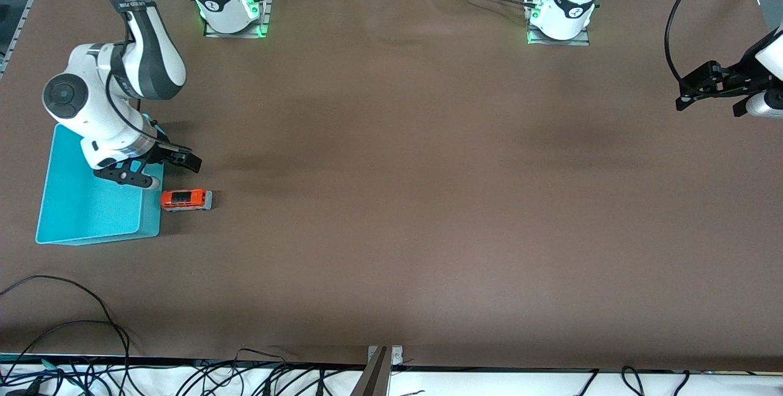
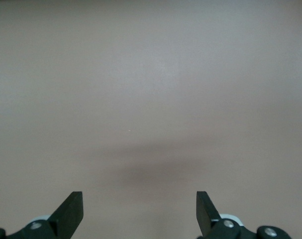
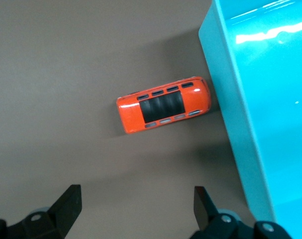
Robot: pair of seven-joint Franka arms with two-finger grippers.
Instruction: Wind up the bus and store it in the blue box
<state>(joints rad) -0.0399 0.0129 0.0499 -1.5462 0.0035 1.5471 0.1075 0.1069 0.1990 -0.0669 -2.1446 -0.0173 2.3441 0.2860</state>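
White arms [image 1: 92, 102], dark grey joint bands, black jaws, green-lit bases [image 1: 232, 22].

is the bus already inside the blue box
No, the bus sits on the table just outside the blue box, beside its wall toward the left arm's end.

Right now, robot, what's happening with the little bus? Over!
Right gripper open, hovering by the blue box. Left gripper open, waiting over bare table at its own end. Toy bus on table, against the box's outer wall, not stored. Nothing blocking.
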